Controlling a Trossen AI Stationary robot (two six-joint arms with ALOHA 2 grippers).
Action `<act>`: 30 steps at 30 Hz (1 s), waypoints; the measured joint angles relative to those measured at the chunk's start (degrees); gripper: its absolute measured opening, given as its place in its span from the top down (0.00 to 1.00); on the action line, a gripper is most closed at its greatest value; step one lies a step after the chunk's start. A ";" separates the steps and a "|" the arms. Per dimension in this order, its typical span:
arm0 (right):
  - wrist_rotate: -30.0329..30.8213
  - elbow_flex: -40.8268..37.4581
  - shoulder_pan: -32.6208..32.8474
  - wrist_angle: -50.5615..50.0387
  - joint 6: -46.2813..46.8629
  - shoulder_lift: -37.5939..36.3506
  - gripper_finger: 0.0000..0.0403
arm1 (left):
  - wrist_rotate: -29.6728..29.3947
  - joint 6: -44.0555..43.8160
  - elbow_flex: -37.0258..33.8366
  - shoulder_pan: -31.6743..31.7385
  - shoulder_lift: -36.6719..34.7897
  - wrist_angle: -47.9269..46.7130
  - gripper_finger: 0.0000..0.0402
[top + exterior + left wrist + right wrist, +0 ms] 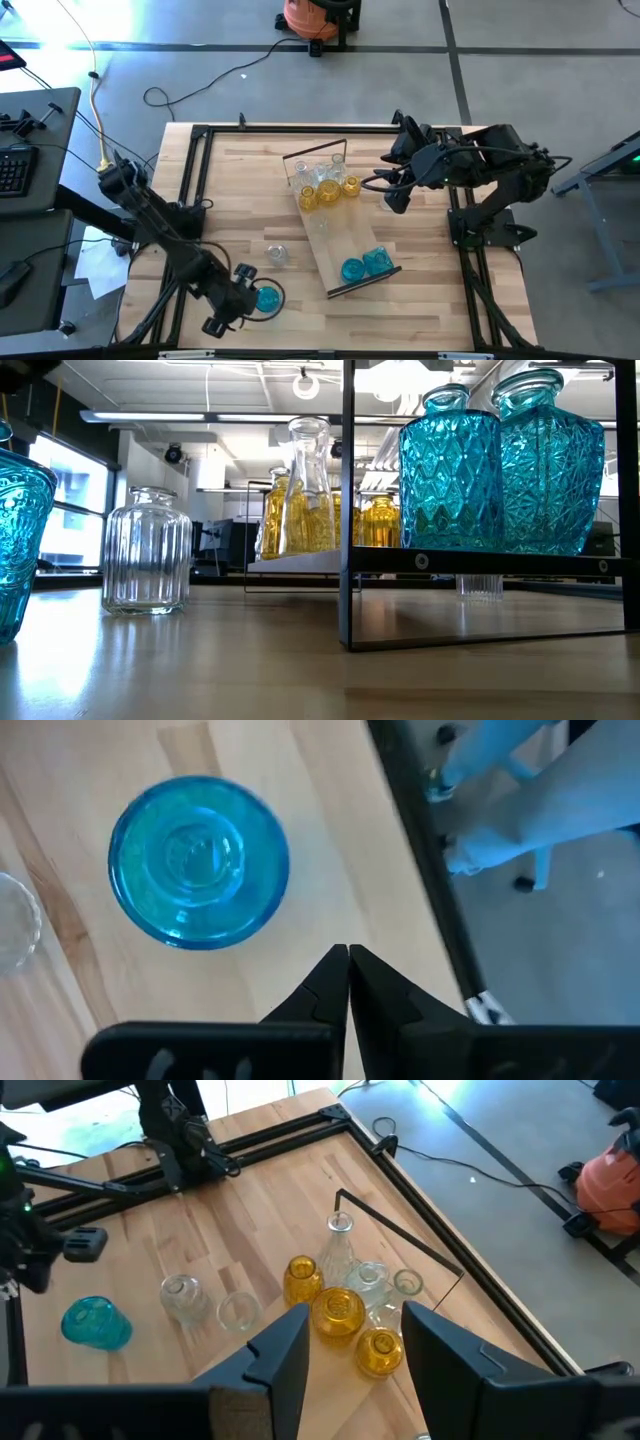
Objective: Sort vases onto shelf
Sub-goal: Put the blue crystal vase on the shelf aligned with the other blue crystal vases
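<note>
A blue vase (200,860) stands upright on the table near its front left, also seen as blue vase (266,298). My left gripper (347,956) hangs shut just beside it, toward the table's edge, touching nothing. One clear vase stands on the table between it and the shelf (335,235), a wood plank lying slantwise mid-table. On the shelf's near end stand two blue vases (364,264). Yellow vases (330,190) and clear vases (318,172) crowd its far end. My right gripper (350,1342) hovers open high above the yellow group.
A black metal frame (190,180) runs round the tabletop; its rail (420,850) passes close beside my left gripper. The shelf's dark end rim (348,510) stands upright. Bare wood lies at the table's near right (430,310).
</note>
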 joint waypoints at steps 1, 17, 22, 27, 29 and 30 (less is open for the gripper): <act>-0.02 0.02 0.00 0.00 -0.02 0.00 0.64 | -0.01 0.06 -0.02 0.07 0.53 0.02 0.98; -2.62 0.02 0.00 -0.59 1.21 0.00 0.64 | -4.92 13.96 0.02 4.48 1.02 3.32 0.63; -2.86 0.02 0.00 -0.61 1.78 0.00 0.64 | -4.93 19.06 0.02 6.03 2.04 2.78 0.61; -2.91 0.02 0.00 -0.63 1.81 0.00 0.64 | -2.66 20.78 0.12 6.73 3.22 4.13 0.61; -2.93 0.02 -0.02 -0.63 1.81 0.02 0.64 | -1.84 21.07 0.21 6.71 3.53 4.30 0.61; -2.93 0.02 0.00 -0.65 1.81 0.02 0.64 | -1.78 21.23 0.22 6.71 3.60 4.34 0.61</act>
